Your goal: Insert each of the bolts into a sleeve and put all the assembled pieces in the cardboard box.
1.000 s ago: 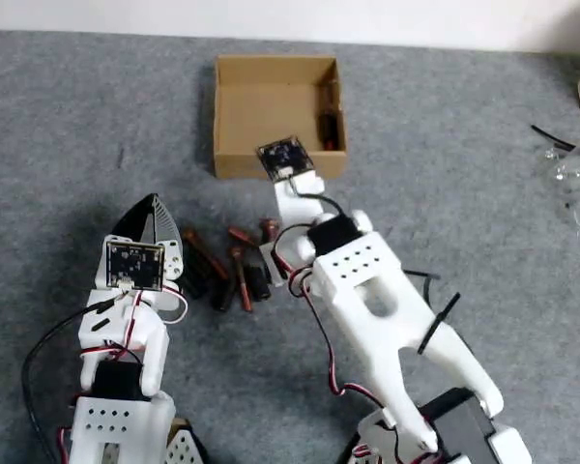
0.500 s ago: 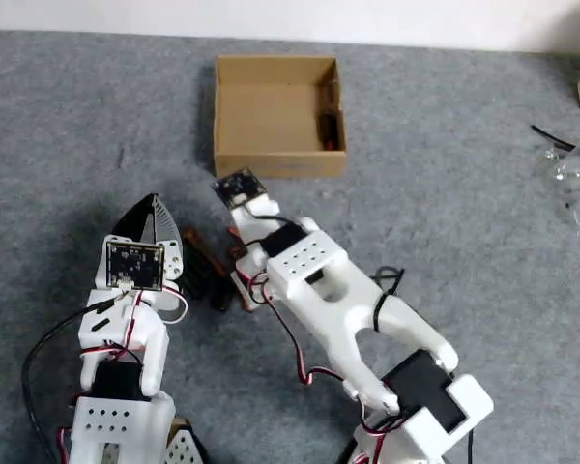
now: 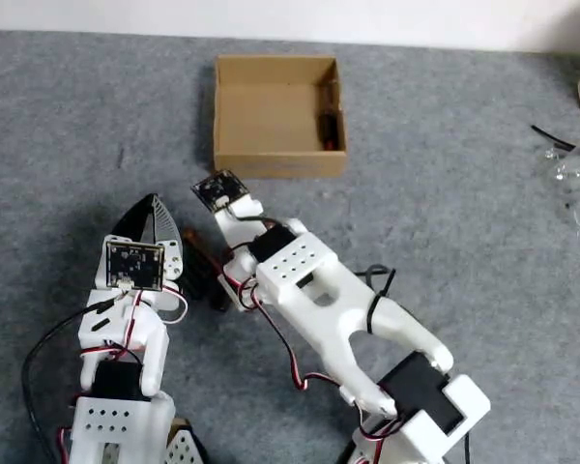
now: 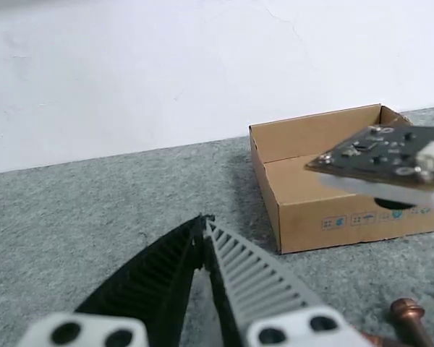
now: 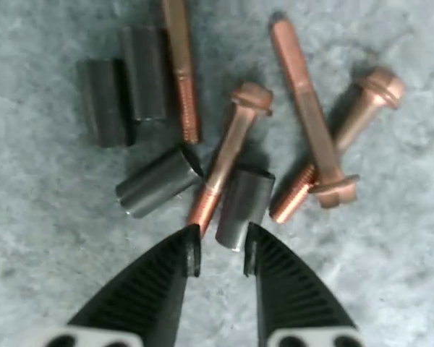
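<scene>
**Stock on the table: one piece boxed, four bolts and four sleeves loose**

1. Grey mat. Covers the table, and every item below rests on it.
2. Right arm. Stretches in from 5 o'clock, with its wrist over the loose parts near the middle.
3. Left arm. Stands at 7 o'clock, just beside the parts on their 9 o'clock side.
4. Cardboard box. Sits at 12 o'clock with its top open. One finished piece lies against its 3 o'clock wall.
5. Right pincer. Its gap is narrow and it holds nothing. The tips point down, just short of the nearest sleeve.
6. Left pincer. Its tips meet on nothing and it faces the box.
7. Bolts, four, copper-coloured. One lies between two sleeves, one is long, one crosses under it, and one lies beside the paired sleeves. None is seated in a sleeve.
8. Sleeves, four, dark. Two stand side by side, one lies tilted, and the fourth is the nearest one.

Step in hand, as I judge it: you are picking the first part for the next assembly, so most of the job remains.

Next move: the gap looks barely as wide as that sleeve, so widen it. Centre it on the sleeve alone, clear of the bolt touching it, then descend and close.
</scene>
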{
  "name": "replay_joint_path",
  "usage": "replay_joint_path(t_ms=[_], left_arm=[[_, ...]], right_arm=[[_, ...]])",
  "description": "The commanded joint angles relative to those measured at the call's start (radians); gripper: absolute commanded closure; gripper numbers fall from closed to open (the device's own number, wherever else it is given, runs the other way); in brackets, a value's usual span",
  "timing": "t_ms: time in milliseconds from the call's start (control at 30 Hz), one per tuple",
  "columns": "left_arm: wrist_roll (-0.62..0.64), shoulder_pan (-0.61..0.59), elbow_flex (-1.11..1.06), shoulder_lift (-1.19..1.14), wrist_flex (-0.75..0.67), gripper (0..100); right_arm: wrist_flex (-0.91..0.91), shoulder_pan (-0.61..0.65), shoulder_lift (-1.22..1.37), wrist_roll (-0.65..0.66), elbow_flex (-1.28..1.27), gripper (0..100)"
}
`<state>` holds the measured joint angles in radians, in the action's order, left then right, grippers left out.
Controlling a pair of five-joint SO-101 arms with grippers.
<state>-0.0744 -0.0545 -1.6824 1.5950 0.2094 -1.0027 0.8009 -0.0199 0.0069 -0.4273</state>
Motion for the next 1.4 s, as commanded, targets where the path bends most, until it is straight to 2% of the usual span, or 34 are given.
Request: replay_joint_path(t_ms=[0,300,567,1367], left_arm=[[0.011,-0.01,-0.01,0.002,-0.021,99],[0.011,-0.008,-0.01,0.002,-0.021,99],[0.011,-0.007,-0.01,0.002,-0.021,99],[0.011,-0.005,-0.01,0.002,-0.021,99]], right_arm=[[0.065,0.008,-0.002,0.029,0.047,90.4],[0.087,0.007,0.005,0.029,0.022,90.4],[0.085,-0.013,0.137,0.029,0.021,90.4],[0.042,-0.068,0.148,0.028,0.03,90.4]])
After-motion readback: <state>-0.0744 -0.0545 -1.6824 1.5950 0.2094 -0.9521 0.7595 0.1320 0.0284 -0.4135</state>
